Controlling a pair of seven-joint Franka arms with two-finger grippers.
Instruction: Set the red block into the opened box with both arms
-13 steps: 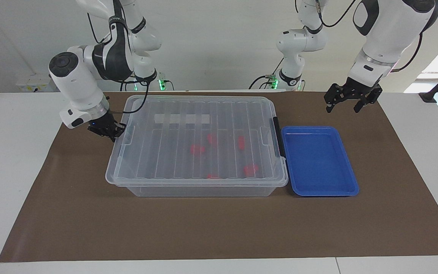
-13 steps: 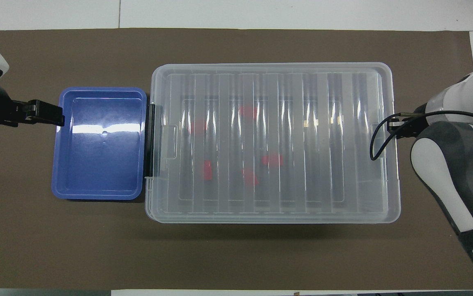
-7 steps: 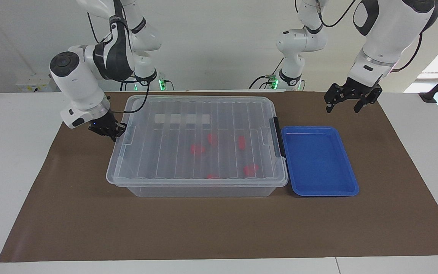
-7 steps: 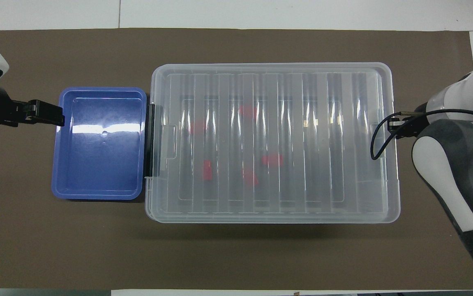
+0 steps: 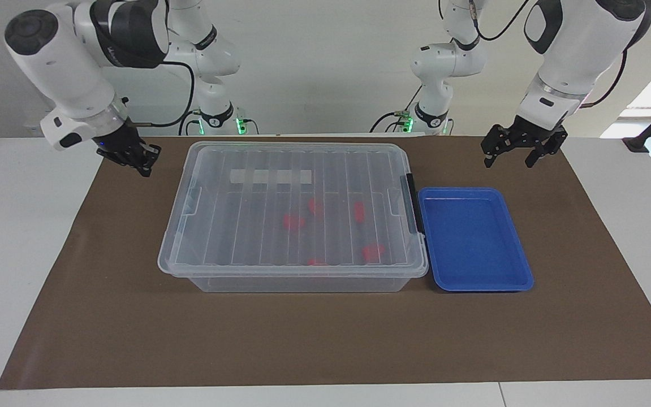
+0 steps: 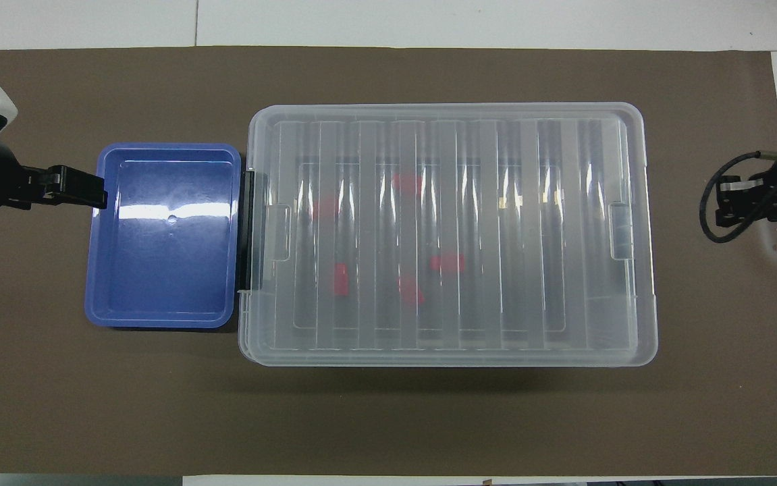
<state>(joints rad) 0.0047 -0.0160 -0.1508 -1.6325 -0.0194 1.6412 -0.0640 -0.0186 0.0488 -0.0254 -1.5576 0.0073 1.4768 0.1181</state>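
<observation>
Right pincer [image 5: 143,160] higher; five red pieces [image 5: 293,221].

box [image 5: 294,271]: clear ribbed plastic | tray [image 5: 520,265]: glossy blue plastic | mat [image 5: 302,339]: matt brown

Tray [image 5: 475,282] beside box [image 5: 294,277] (touching)

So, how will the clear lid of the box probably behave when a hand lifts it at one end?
The lid looks thin and wide, so it would probably flex when lifted at one end. Its ribs may stiffen it somewhat. The glossy plastic could slip.
</observation>
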